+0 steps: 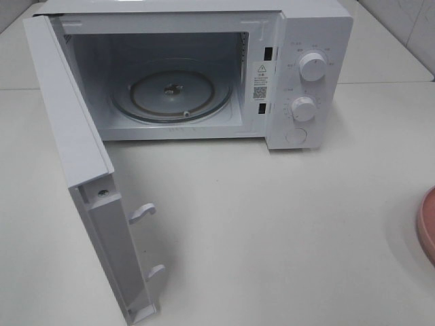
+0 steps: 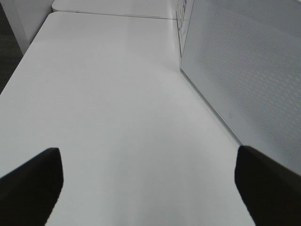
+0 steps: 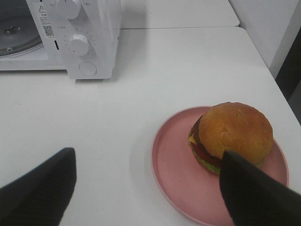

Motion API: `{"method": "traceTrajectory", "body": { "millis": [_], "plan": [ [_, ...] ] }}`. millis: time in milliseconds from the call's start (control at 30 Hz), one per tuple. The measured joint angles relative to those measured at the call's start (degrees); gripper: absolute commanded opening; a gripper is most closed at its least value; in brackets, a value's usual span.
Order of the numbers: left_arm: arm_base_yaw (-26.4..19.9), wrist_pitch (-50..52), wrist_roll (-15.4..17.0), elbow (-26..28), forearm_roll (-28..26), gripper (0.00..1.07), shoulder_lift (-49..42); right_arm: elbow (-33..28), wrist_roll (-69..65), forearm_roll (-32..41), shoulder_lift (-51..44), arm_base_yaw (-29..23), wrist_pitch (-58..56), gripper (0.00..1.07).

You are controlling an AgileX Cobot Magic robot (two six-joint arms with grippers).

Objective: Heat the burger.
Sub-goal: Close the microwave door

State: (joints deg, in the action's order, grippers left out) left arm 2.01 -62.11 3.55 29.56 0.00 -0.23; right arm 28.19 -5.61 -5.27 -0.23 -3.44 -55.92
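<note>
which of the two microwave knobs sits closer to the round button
The lower knob; the round button is directly beneath it, while the upper knob sits higher on the panel.

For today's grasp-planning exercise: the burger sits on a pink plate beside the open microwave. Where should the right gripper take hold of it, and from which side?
Probably grip the burger across its sides, just under the domed bun, coming down from above with the right gripper open. The glossy dome offers no flat hold, and the pink plate has a raised rim that hinders a low sideways approach.

You can see a sticker (image 1: 261, 80) with a warning triangle and a square code on the microwave (image 1: 316, 81), its words too small to read.
</note>
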Motion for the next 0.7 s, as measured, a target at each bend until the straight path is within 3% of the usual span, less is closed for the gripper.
{"method": "traceTrajectory", "body": {
  "millis": [700],
  "plan": [
    [0.0,0.0,0.0,0.0,0.0,0.91,0.0,0.0,0.0,0.1,0.0,0.0,0.0,0.76]
  ]
}}
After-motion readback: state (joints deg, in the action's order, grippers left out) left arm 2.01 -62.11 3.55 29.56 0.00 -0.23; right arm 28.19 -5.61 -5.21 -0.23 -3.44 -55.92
